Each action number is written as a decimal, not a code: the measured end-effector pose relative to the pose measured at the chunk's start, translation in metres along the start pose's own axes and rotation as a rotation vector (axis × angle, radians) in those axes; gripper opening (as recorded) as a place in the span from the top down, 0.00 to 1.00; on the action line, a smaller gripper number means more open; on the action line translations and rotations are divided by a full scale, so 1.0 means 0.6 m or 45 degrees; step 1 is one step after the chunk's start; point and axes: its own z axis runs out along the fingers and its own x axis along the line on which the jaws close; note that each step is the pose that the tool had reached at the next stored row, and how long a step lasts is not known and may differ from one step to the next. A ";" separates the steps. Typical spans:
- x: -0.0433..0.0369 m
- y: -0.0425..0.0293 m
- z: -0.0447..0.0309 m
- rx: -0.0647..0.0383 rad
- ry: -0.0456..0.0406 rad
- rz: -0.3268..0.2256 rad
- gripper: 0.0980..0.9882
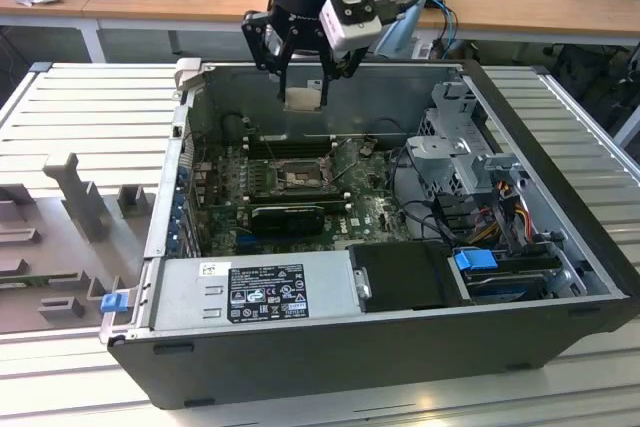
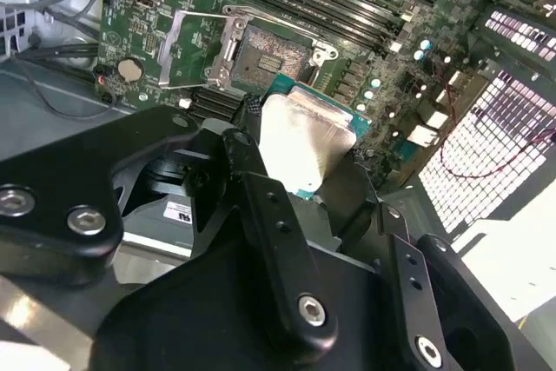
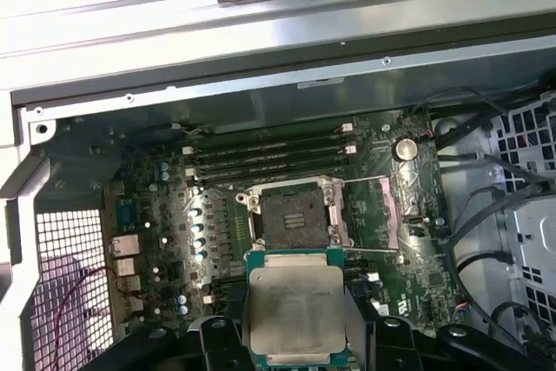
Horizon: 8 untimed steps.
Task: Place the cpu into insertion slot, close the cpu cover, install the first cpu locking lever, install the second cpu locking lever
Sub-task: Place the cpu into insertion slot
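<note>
Room stands open straight above the insertion slot point(image 3: 294, 215), up to the case rim point(image 1: 420, 67). Just beside the slot the cpu cover point(image 3: 375, 212) is swung open; beyond it, cables point(image 1: 412, 197) and the drive cage point(image 1: 452, 143) crowd in.

A ribbed silvery desk point(image 1: 90, 107) carries an open dark computer case point(image 1: 330, 357), lying on its side at the middle. On the exterior view's left, just beside the case, a grey moulded tray point(image 1: 50, 247) with upright blocks also rests on the desk.

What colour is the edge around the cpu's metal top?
Teal-green, framing the pale silvery-beige top of the cpu; it shows best in the first wrist view.
</note>
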 end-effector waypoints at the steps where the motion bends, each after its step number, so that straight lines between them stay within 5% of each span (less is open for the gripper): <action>1: 0.000 0.000 0.000 0.000 -0.001 0.008 0.52; 8: 0.000 0.000 0.000 -0.002 -0.007 0.082 0.52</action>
